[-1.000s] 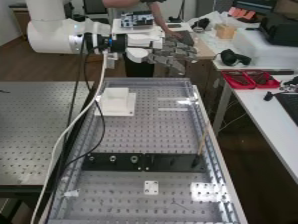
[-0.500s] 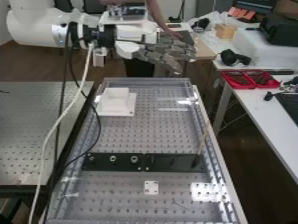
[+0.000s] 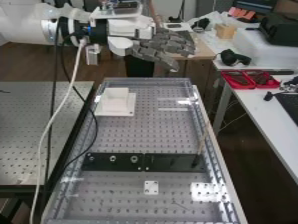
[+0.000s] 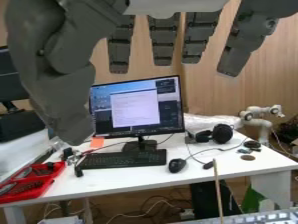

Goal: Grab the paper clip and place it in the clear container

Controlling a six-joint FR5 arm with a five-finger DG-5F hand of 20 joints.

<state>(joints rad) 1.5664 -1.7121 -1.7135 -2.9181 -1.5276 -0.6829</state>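
The hand is over the far end of the perforated bench, high above its surface, with fingers stretched toward the right and nothing held. In the wrist view the fingers of the hand hang straight and apart, the thumb at one side, with free air between. A thin, faint mark lies on the near part of the bench; I cannot tell if it is the paper clip. Which thing is the clear container I cannot tell either.
A white block stands at the bench's far left. Dark strips with small rings cross its middle, and a thin stick rises at their right end. A white plate lies nearer. Red trays sit on the right-hand table.
The arm and hand have moved left in the high view, the wrist also slightly up. The fingers remain straight, and the things on the bench have not moved.
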